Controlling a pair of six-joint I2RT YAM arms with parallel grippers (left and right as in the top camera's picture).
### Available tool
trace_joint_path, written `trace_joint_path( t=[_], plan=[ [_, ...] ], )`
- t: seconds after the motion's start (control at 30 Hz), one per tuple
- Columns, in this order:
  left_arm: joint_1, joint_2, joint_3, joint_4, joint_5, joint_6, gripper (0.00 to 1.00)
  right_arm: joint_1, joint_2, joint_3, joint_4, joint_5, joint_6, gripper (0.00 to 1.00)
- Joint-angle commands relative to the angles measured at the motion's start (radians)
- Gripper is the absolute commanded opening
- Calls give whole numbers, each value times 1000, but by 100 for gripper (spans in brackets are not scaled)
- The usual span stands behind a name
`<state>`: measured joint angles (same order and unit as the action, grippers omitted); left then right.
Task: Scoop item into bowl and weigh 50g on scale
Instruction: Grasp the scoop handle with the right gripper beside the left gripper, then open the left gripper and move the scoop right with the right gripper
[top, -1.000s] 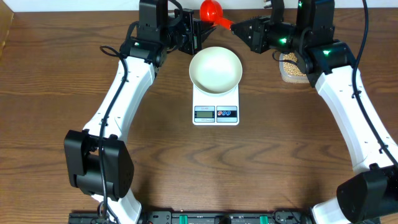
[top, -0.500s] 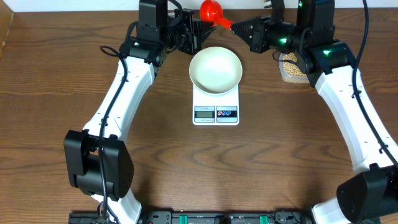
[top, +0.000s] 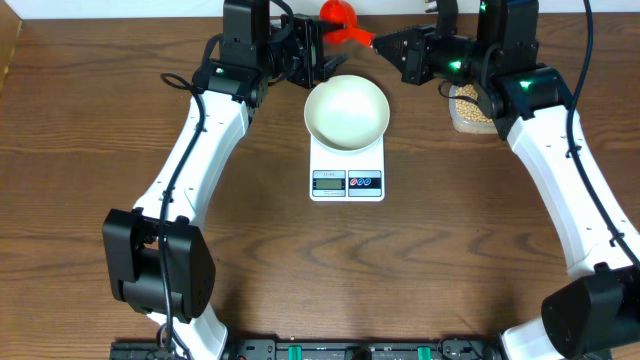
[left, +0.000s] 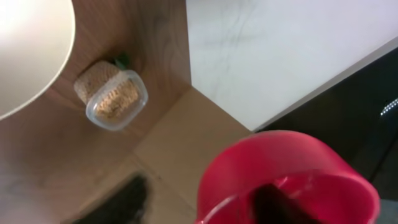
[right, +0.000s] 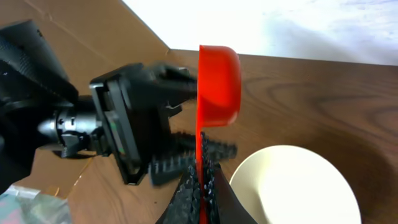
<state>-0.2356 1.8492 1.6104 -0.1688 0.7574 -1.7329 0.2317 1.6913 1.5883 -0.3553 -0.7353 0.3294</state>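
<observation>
The red scoop (top: 338, 20) hangs above the table's back edge, behind the white bowl (top: 346, 108), which sits on the white scale (top: 347, 182). My right gripper (top: 378, 42) is shut on the scoop's thin handle (right: 200, 163), with the scoop head (right: 219, 81) standing edge-on above it. My left gripper (top: 325, 50) is open, its fingers spread on either side of the scoop head (left: 289, 180). The beans fill a clear tub (left: 113, 98), which in the overhead view (top: 470, 110) is half hidden under my right arm. The bowl (right: 292, 186) looks empty.
A white wall panel (left: 280, 50) rises just behind the table's back edge, and a tan board stands at its left edge. The arm bases stand at the front edge. Bare wood lies in front of the scale.
My left gripper has opened from shut and let go of the scoop head. The scoop has shifted slightly toward the back. My right gripper has closed fully on the handle.
</observation>
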Motion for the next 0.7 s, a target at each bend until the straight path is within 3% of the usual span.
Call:
trace_joint_path(
  t=[0.0, 0.07, 0.2, 0.27, 0.43, 0.53, 0.67],
  plan=[
    [5, -24, 17, 1, 13, 9, 79, -18, -4, 14, 0, 51, 31, 1],
    [5, -24, 17, 1, 13, 9, 86, -30, -4, 14, 0, 68, 38, 1],
    [5, -24, 17, -4, -3, 23, 88, -63, -4, 14, -2, 130, 59, 1],
    [5, -24, 17, -6, -32, 95, 89, -86, -4, 14, -1, 149, 60, 1],
    [16, -24, 17, -7, -114, 544, 89, -166, -9, 14, -27, 150, 63, 1],
    [18, -24, 17, -25, -117, 947, 88, -242, -31, 14, -83, 150, 47, 1],
    [22, -24, 17, -131, -172, 1101, 88, -312, -61, 14, -131, 150, 5, 1]
  ],
)
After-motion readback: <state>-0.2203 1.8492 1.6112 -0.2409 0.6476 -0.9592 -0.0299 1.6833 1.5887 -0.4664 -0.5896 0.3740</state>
